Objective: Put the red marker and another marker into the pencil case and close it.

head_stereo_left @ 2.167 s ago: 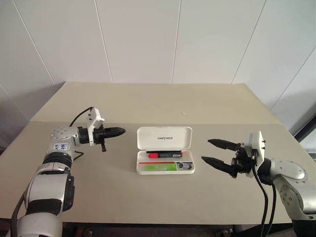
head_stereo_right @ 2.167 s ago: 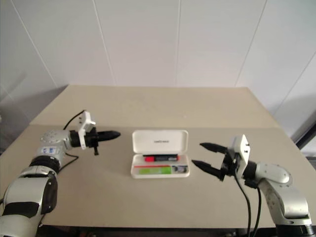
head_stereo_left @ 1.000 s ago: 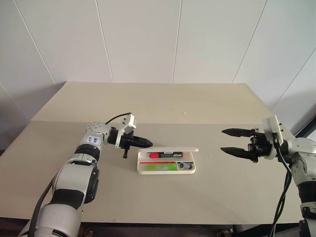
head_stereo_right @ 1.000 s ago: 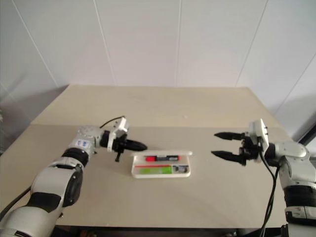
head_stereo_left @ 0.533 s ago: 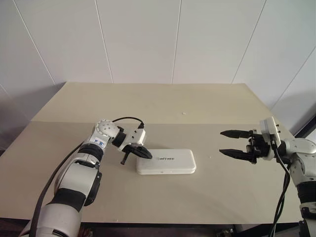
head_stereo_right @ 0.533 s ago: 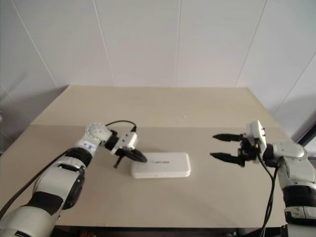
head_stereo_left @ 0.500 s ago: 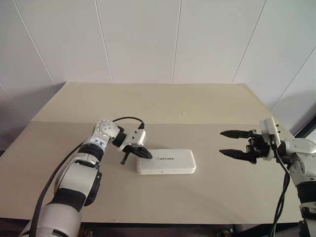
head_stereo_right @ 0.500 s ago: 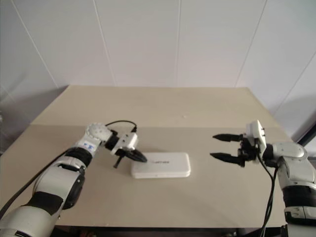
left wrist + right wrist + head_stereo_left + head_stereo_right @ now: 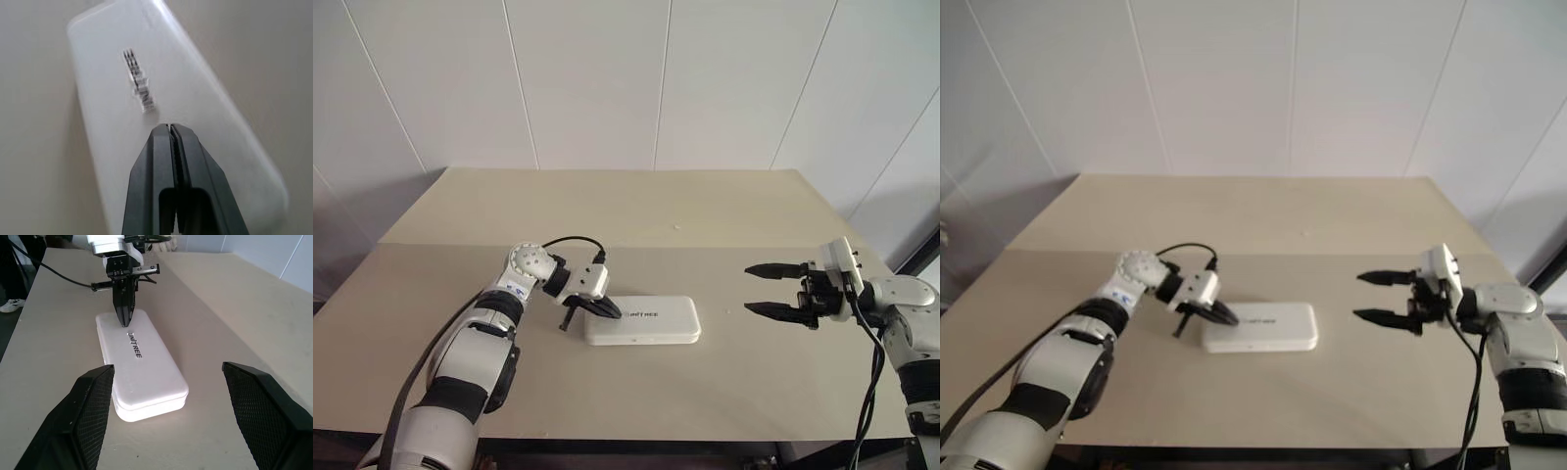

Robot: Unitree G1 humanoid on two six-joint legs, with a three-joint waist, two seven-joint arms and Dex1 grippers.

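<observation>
I've got the pencil case [image 9: 643, 320] lying flat and lid-down on the worktop [image 9: 607, 211], with my left hand [image 9: 605, 309] clenched empty, its tips pressing the lid near the end away from my right hand. My right hand [image 9: 766, 290] hangs released, well apart. The risk I see — pressing off-centre could leave the far end unlatched, or skid the case sideways. I can't see the markers, so a pinched one could keep it ajar.
</observation>
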